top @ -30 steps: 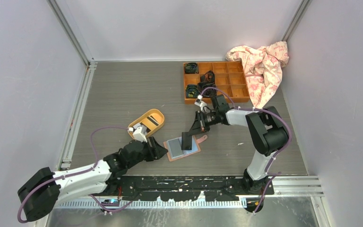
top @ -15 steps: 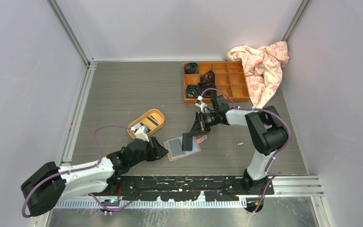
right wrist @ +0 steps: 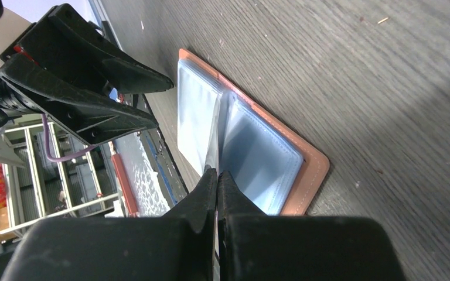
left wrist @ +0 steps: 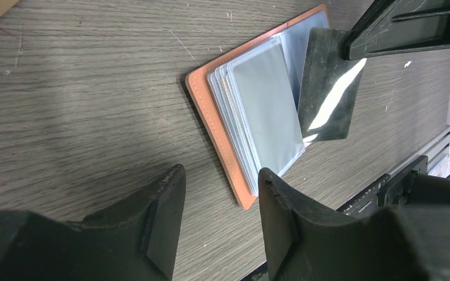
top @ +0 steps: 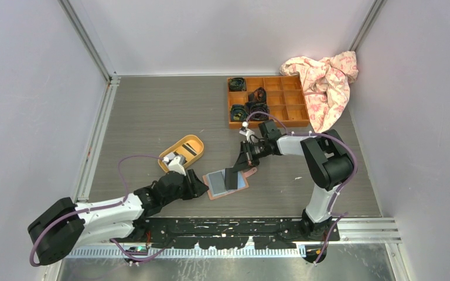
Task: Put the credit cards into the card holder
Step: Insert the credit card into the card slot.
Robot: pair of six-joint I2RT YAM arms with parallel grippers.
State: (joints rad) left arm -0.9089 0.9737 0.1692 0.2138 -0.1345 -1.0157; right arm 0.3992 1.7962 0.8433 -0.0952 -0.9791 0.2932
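1. Right end effector [right wrist: 217, 175]: pressed together, pinching a dark credit card [left wrist: 328, 88] that hangs on edge.
2. Card holder [left wrist: 266, 111]: open on the surface [top: 152, 117], directly below. We judge the card's lower edge is entering the sleeves near the fold.
3. Left end effector [left wrist: 220, 175]: spread, empty, beside the holder's outer edge.

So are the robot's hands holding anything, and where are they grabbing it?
The right gripper is pinching a dark card by its top edge, its lower end over the open card holder. The left gripper is open and holds nothing.
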